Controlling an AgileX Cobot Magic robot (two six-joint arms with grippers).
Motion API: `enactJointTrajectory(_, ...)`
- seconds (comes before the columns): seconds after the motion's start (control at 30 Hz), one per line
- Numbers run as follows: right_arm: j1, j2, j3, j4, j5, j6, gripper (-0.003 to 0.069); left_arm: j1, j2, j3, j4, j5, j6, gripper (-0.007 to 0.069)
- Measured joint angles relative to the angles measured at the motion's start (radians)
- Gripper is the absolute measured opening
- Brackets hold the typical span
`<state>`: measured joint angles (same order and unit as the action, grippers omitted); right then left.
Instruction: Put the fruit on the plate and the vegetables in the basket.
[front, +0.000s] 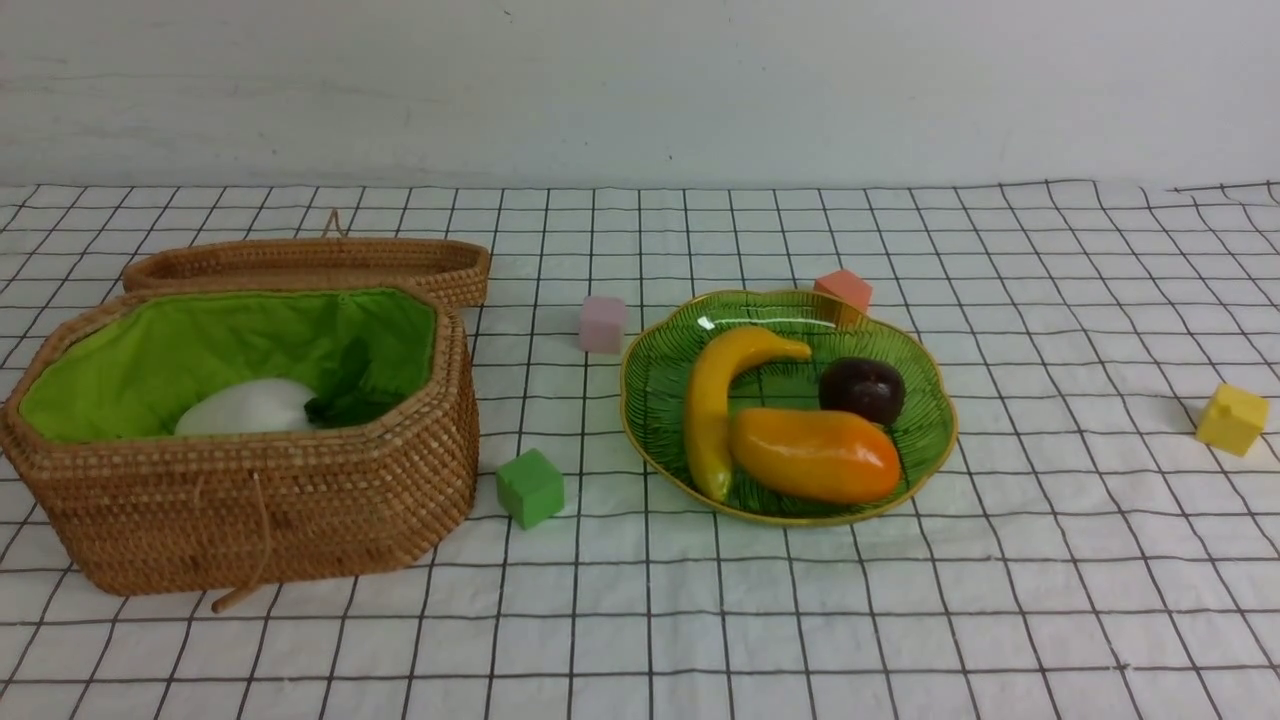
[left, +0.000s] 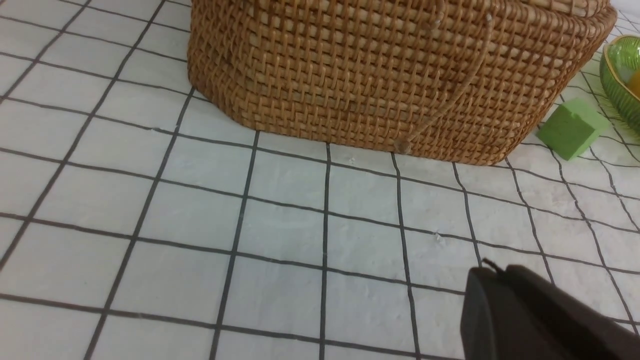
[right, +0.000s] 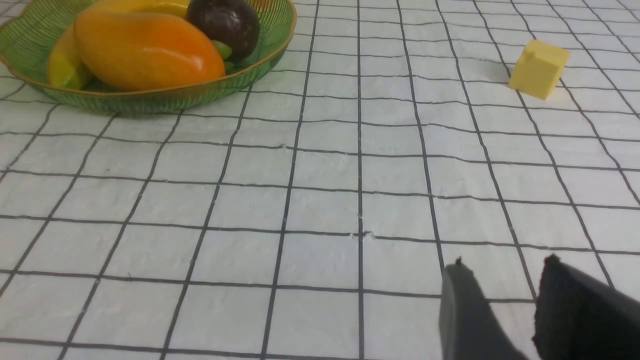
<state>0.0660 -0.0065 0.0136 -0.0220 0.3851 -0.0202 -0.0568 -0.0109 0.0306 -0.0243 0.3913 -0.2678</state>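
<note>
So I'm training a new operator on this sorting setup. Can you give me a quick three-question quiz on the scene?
1. True or false: the banana lies on the plate.
2. Which cube sits between the basket and the plate? A pink, B green, C yellow.
3. Fill in: the white radish lies inside the ____.

Key: 1 true. 2 B, the green cube. 3 basket.

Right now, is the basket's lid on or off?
Off. The basket stands open, its green lining and a white radish showing inside; the lid lies behind it on the cloth.
</note>
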Motion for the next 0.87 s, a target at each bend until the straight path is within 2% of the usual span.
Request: enactJointTrajectory(0.87, 0.000, 0.000, 0.000, 0.000, 0.000, 0.000, 0.0238, 0.000, 0.000, 0.000, 0.000, 0.001, 0.000, 0.0023)
